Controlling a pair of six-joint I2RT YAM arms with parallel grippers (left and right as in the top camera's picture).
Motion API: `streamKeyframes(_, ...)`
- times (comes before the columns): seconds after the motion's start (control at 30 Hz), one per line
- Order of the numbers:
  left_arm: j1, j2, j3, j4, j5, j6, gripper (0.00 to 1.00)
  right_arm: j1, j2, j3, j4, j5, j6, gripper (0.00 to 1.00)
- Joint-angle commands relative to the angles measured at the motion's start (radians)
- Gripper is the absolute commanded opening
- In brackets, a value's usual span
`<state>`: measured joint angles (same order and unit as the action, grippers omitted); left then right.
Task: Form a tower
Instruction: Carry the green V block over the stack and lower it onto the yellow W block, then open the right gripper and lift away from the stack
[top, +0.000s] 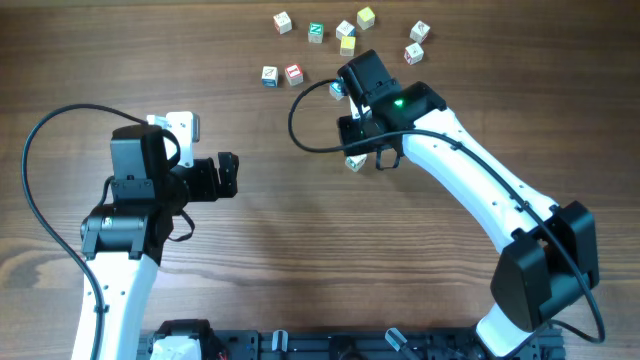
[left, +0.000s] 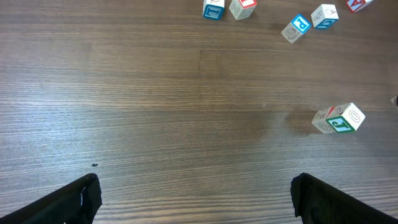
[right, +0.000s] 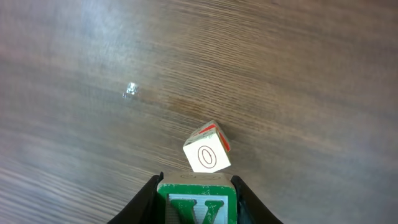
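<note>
A block with a green letter (right: 196, 208) fills the bottom of the right wrist view, pinched between the two fingers of the right gripper (right: 196, 185), whose jaws are closed partway onto its sides. Just past it on the wood stands the tower (right: 207, 157), only a low start. Its top block is turned at an angle to the held one and shows a ring on its upper face, with red along one side. In the left wrist view a second block (left: 322, 122) touches it; whether under or beside it I cannot tell, nor whether the held block touches the tower.

Overhead, this spot is right of the middle of the table (top: 300, 260). Loose blocks (top: 316, 31) are scattered towards the far side, and a pair of blocks (top: 270, 75) lies nearer. A black cable (top: 296, 125) loops out beside the right gripper. Bare wood stretches wide between the arms and runs out of frame on three sides, and a black rail (top: 300, 345) lines the near edge. The left gripper (left: 196, 186) hangs well apart from the tower, fingers spread wide over bare wood
</note>
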<state>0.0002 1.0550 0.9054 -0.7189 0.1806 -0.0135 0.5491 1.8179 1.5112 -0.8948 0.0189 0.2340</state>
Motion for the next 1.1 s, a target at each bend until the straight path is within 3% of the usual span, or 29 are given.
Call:
streamKeyframes(0.0,0.0,0.0,-0.005,0.0,-0.006,0.005,1.0,0.003,0.009,-0.05,0.005,-0.019,-0.261,0.04)
streamKeyframes(0.1,0.0,0.0,-0.005,0.0,-0.006,0.005,1.0,0.003,0.009,-0.083,0.009,-0.019,-0.423,0.04)
streamKeyframes(0.23,0.0,0.0,-0.005,0.0,-0.006,0.005,1.0,0.003,0.009,-0.083,0.065,-0.107,-0.418,0.05)
streamKeyframes(0.33,0.0,0.0,-0.005,0.0,-0.006,0.005,1.0,-0.002,0.009,-0.083,0.087,-0.121,-0.418,0.11)
streamKeyframes(0.5,0.0,0.0,-0.005,0.0,-0.006,0.005,1.0,-0.048,0.01,-0.102,0.126,-0.172,-0.417,0.05)
streamKeyframes(1.07,0.0,0.0,-0.005,0.0,-0.006,0.005,1.0,-0.084,0.082,-0.113,0.139,-0.23,-0.418,0.06)
